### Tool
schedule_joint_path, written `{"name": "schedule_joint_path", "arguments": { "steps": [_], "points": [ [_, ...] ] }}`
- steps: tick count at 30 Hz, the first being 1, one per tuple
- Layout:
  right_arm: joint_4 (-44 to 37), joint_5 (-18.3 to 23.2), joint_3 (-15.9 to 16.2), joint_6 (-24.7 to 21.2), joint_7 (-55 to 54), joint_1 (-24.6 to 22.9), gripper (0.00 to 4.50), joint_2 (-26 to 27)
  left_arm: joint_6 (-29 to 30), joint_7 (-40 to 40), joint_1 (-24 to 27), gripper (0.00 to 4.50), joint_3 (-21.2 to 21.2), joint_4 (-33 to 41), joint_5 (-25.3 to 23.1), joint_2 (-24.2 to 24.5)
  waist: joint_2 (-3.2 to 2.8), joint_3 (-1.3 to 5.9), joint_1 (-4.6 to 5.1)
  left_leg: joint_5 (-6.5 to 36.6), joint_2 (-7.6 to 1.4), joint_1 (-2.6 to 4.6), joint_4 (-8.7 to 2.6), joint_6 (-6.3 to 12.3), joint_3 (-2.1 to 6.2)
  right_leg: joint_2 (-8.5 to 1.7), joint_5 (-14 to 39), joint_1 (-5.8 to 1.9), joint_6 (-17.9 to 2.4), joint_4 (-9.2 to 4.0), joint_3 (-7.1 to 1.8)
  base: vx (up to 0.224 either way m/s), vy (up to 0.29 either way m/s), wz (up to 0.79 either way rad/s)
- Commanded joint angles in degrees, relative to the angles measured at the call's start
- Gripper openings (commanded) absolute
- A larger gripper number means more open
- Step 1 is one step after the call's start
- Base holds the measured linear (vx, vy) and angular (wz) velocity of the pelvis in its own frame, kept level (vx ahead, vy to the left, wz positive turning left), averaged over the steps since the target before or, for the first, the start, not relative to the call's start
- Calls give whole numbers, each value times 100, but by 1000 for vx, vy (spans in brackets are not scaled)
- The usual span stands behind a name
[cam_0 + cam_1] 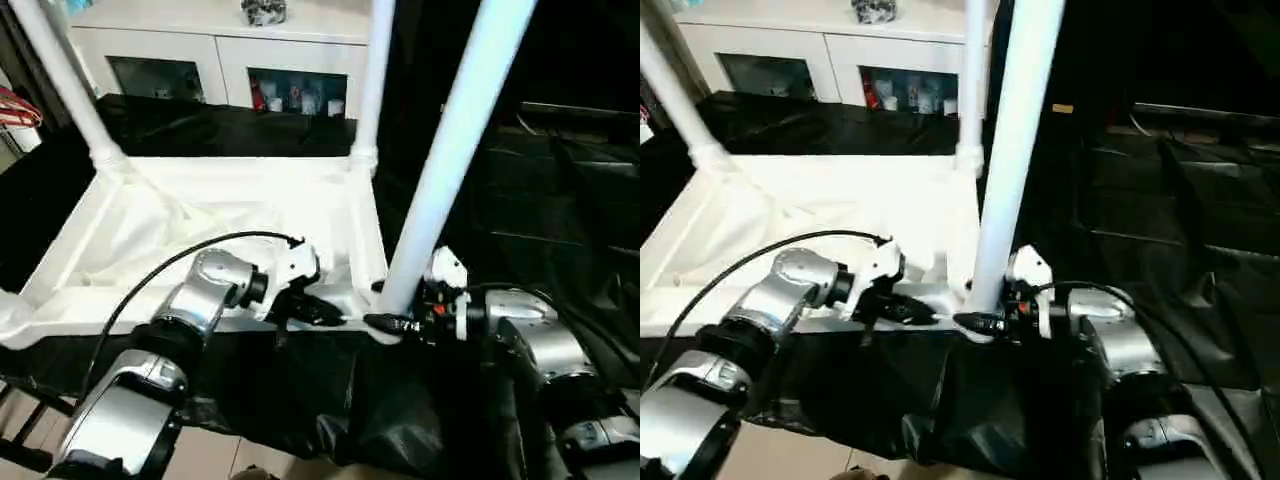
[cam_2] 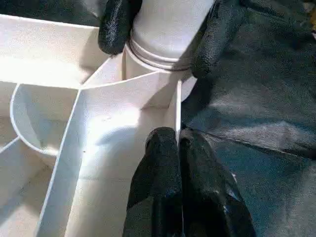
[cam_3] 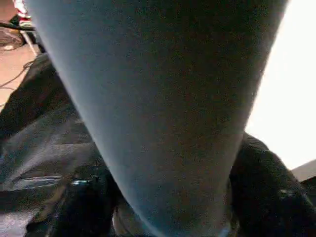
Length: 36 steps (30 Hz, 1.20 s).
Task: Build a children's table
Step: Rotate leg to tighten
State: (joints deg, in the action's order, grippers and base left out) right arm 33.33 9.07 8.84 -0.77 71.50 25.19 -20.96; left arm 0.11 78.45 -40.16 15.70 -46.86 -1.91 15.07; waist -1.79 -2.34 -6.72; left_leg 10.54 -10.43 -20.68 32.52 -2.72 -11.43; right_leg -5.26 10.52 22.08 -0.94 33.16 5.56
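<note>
Left eye view has the top (image 1: 200, 215) lying upside down on black sheeting (image 1: 330, 400), three legs standing up out of its corner sockets. Right gripper (image 1: 392, 322) has its fingers around the base of the near leg (image 1: 450, 150). Left gripper (image 1: 325, 312) is pinched shut on the top's near rim, right beside that socket.

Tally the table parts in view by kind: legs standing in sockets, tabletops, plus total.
White tapered tubular plastic legs standing in corner sockets: 3 (far-left, far-right, near-right)
White rectangular plastic tabletop, ribbed underside up: 1
Total: 4
</note>
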Motion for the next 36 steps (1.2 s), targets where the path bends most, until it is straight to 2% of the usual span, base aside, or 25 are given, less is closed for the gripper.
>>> {"name": "schedule_joint_path", "arguments": {
  "steps": [1, 6, 11, 12, 13, 14, 15, 16, 18, 19, 21, 22, 24, 28, 30, 32, 33, 35, 36],
  "points": [
    [-114, -151, 460, -133, 430, -196, 269, 62, 0, -29, -74, 0, -26, 251, 123, -35, 61, 327, 4, 1044, -373, 64, -342, 516, 138, -447, 1002, -255, -1399, -326, -312, 0, 0, 0],
    [-212, -115, 489, -252, 396, -226, 263, 88, 42, -75, -57, 0, -17, 266, 132, -96, 61, 338, -7, 919, -374, 53, -327, 561, 140, -454, 836, -261, -1439, -304, -312, 0, 0, 0],
    [48, -156, 315, -225, -160, -141, 262, 305, 59, -564, -111, 0, -90, 152, 67, -283, 57, 318, -2, 1060, -376, 64, -339, 475, 140, -458, 1081, -242, -1401, -335, -310, 0, 0, 0],
    [287, -239, 191, -157, -676, -51, 262, 473, 101, -1028, -209, 0, -163, 7, -2, -442, 63, 302, 18, 1199, -369, 65, -352, 403, 143, -463, 1337, -241, -1353, -361, -309, 0, 0, 0],
    [316, -250, 177, -151, -738, -39, 262, 493, 108, -1084, -222, 0, -173, -12, -10, -462, 61, 285, 34, 1382, -359, 98, -363, 303, 144, -467, 1662, -221, -1285, -413, -311, 0, 0, 0],
    [451, -300, 124, -189, -1016, 26, 262, 571, 139, -1311, -276, 0, -205, -82, -49, -536, 70, 280, 40, 1445, -349, 100, -370, 265, 153, -469, 1830, -234, -1228, -428, -306, 0, 0, 0],
    [674, -400, 45, -159, -1493, 136, 262, 699, 205, -1657, -357, 0, -248, -176, -100, -651, 53, 280, 54, 1489, -353, 110, -380, 209, 164, -474, 2016, -225, -1158, -442, -312, 0, 0, 0],
    [729, -417, 24, -161, -1609, 165, 262, 731, 223, -1735, -375, 0, -258, -195, -108, -678, 60, 264, 86, 1623, -346, 124, -393, 141, 175, -471, 2266, -209, -1080, -478, -306, 0, 0, 0],
    [1229, -567, -161, -221, -2666, 430, 262, 1012, 390, -2441, -522, 0, -360, -357, -162, -920, 54, 268, 124, 1646, -334, 115, -403, 71, 198, -478, 2374, -217, -1009, -483, -301, 0, 0, 0],
    [1354, -597, -201, -271, -2927, 499, 262, 1075, 433, -2619, -556, 0, -389, -396, -169, -979, 60, 264, 174, 1700, -324, 121, -404, 29, 200, -469, 2439, -204, -993, -491, -298, 0, 0, 0],
    [1650, -678, -272, -271, -3557, 660, 262, 1255, 489, -3113, -625, 0, -440, -464, -203, -1145, 60, 261, 213, 1687, -313, 110, -396, 51, 196, -466, 2426, -198, -984, -506, -304, 0, 0, 0],
    [1763, -623, -359, -315, -3781, 733, 262, 1358, 514, -3303, -656, 0, -472, -498, -199, -1222, 69, 270, 213, 1668, -297, 95, -393, 96, 198, -466, 2464, -223, -940, -520, -293, 0, 0, 0],
    [1958, -529, -542, -371, -4204, 880, 262, 1569, 524, -3541, -694, 0, -506, -556, -202, -1347, 51, 290, 202, 1544, -306, 104, -384, 147, 191, -468, 2234, -204, -974, -503, -313, 0, 0, 0],
    [2139, -466, -662, -161, -4425, 1046, 262, 1888, 443, -3696, -694, 0, -535, -558, -230, -1499, 56, 326, 199, 1236, -301, 66, -357, 287, 166, -452, 1425, -240, -1171, -416, -311, 0, 0, 0],
    [2137, -348, -739, -86, -4240, 1049, 317, 1935, 376, -3643, -653, 0, -481, -492, -261, -1490, 50, 338, 191, 1092, -308, 52, -349, 390, 165, -443, 1111, -261, -1250, -372, -308, 0, 0, 0],
    [2105, -321, -730, 11, -4085, 1029, 317, 1888, 332, -3477, -591, 0, -438, -399, -235, -1457, 52, 360, 185, 934, -312, 55, -327, 484, 155, -434, 735, -263, -1354, -325, -309, 0, 0, 0],
    [2080, -341, -706, 42, -4044, 1012, 340, 1847, 311, -3397, -566, 0, -420, -371, -226, -1434, 48, 361, 179, 832, -314, 44, -319, 550, 152, -433, 554, -267, -1417, -303, -304, 0, 0, 0],
    [2064, -355, -689, 61, -4013, 1000, 356, 1821, 296, -3347, -551, 0, -408, -356, -220, -1419, 52, 351, 178, 852, -312, 38, -314, 595, 142, -443, 594, -270, -1443, -313, -300, 0, 0, 0],
    [1965, -466, -575, 184, -3808, 918, 362, 1655, 183, -3028, -467, 0, -349, -290, -184, -1320, 43, 342, 172, 913, -311, 37, -315, 594, 141, -448, 724, -274, -1433, -331, -296, 0, 0, 0]
  ]
}}
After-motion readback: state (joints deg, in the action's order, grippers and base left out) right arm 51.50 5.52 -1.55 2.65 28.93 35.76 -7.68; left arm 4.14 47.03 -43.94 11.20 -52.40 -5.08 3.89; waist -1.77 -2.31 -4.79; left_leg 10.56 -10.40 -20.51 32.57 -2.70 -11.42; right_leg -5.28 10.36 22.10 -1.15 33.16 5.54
